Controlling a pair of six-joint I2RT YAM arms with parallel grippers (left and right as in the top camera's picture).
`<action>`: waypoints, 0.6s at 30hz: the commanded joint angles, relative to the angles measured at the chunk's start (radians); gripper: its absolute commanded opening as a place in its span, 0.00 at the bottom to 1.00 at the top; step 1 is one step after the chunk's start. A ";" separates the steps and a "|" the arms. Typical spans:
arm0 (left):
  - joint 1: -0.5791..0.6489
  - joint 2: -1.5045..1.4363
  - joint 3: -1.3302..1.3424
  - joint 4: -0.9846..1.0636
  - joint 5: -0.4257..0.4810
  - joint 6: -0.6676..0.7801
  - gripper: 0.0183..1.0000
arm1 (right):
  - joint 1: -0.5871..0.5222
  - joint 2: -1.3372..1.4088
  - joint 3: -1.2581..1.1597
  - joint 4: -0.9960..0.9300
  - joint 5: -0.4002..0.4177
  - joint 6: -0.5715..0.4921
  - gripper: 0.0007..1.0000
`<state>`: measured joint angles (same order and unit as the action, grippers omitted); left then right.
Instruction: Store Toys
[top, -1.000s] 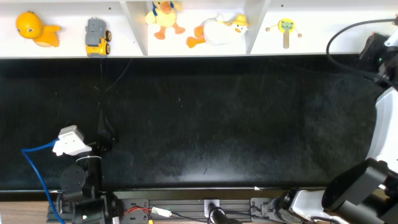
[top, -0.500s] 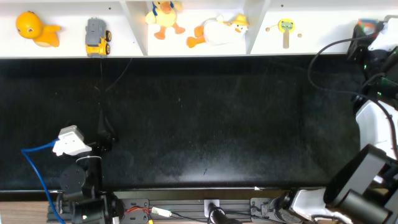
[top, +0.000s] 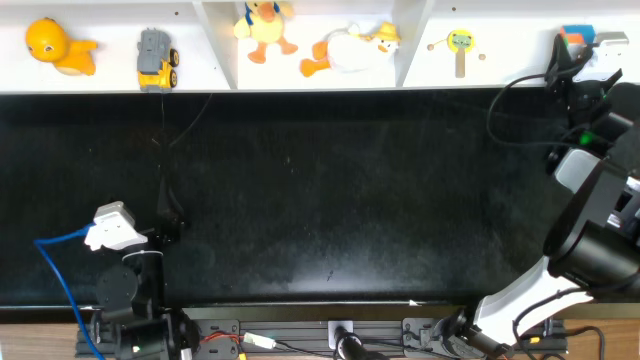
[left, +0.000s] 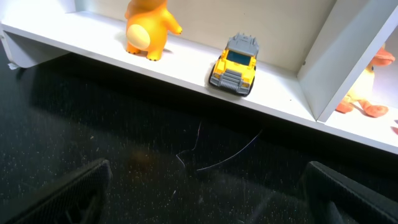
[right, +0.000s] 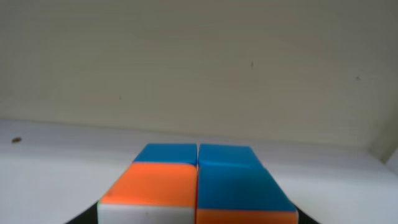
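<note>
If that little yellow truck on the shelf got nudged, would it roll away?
Probably: the yellow truck stands on its wheels, so a lengthwise push may roll it. It looks like hard plastic, likely stiff and light.

I see a cube (right: 198, 183) tiled blue and orange with one white face, a white shelf (right: 50, 162), a black table (top: 350, 190), a yellow-and-grey truck (left: 235, 59), an orange duck (left: 147, 28)

Rightmost compartment of white shelf (top: 300, 82): right end effector (top: 582, 50) at multicolour cube (top: 573, 35).
</note>
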<state>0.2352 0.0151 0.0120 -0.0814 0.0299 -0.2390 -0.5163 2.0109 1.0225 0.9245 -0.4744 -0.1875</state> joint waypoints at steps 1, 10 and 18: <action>-0.006 -0.012 -0.004 0.000 0.002 -0.017 1.00 | 0.001 0.048 0.011 0.062 -0.020 0.008 0.04; -0.006 -0.012 -0.004 0.000 0.002 -0.017 1.00 | 0.006 0.134 0.081 0.060 -0.027 0.008 0.04; -0.006 -0.012 -0.004 0.000 0.003 -0.017 1.00 | 0.013 0.145 0.095 0.034 -0.027 0.008 0.05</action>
<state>0.2352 0.0147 0.0120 -0.0814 0.0299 -0.2390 -0.5106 2.1429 1.0908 0.9634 -0.4908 -0.1871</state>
